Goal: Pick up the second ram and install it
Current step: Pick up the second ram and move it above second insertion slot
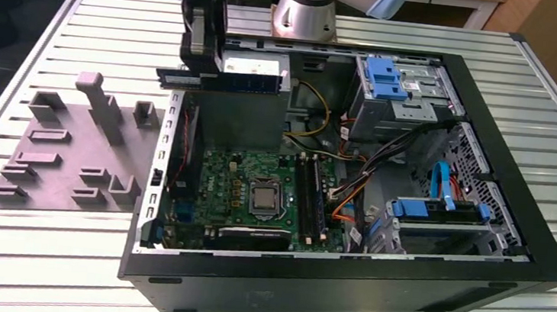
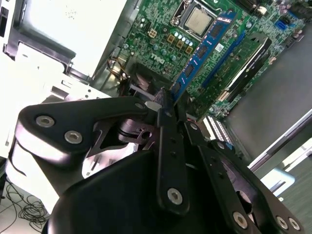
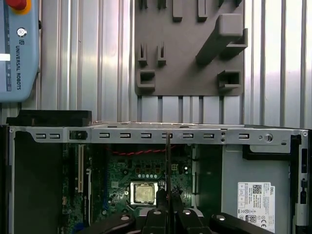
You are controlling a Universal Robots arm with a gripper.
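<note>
The second ram (image 1: 234, 82) is a long blue-green stick hanging level in the air above the back left corner of the open computer case (image 1: 348, 285). My gripper (image 1: 197, 74) is shut on it, nearer the end at the exterior view's left. In the second wrist view the ram (image 2: 204, 48) runs out from the gripper (image 2: 168, 105) over the green motherboard (image 2: 156, 27). The first wrist view shows the ram (image 3: 168, 161) edge-on as a thin line rising from the gripper (image 3: 168, 207). The black slots (image 1: 310, 197) lie on the motherboard (image 1: 246, 176), well below the stick.
A grey part holder (image 1: 75, 144) with empty slots lies on the slatted table beside the case at the exterior view's left. Cables (image 1: 357, 187), blue drive bays (image 1: 437, 213) and the processor socket (image 1: 266, 198) sit inside the case. A teach pendant (image 3: 17, 48) lies on the table.
</note>
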